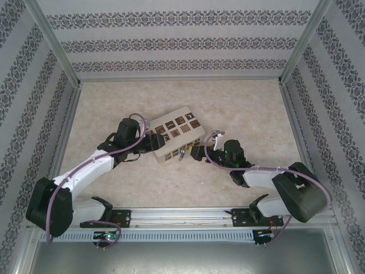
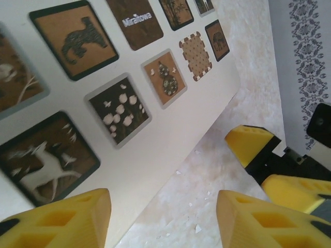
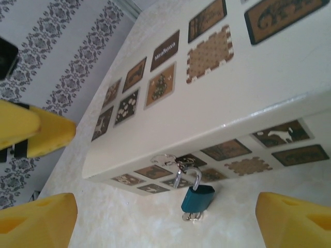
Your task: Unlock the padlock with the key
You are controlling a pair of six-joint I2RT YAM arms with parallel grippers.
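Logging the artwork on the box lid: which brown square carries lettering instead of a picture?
The dark square with white lettering, on the lid of the cream box; the others show animals, plants or patterns.

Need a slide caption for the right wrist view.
Open right gripper facing the blue padlock that hangs on the cream box.

Glossy blue padlock (image 3: 197, 199) with shiny metal shackle (image 3: 193, 173), matt cream box (image 3: 248, 88), mottled stone-look table (image 1: 239, 108)

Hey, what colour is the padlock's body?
Teal blue; the padlock shows best in the right wrist view.
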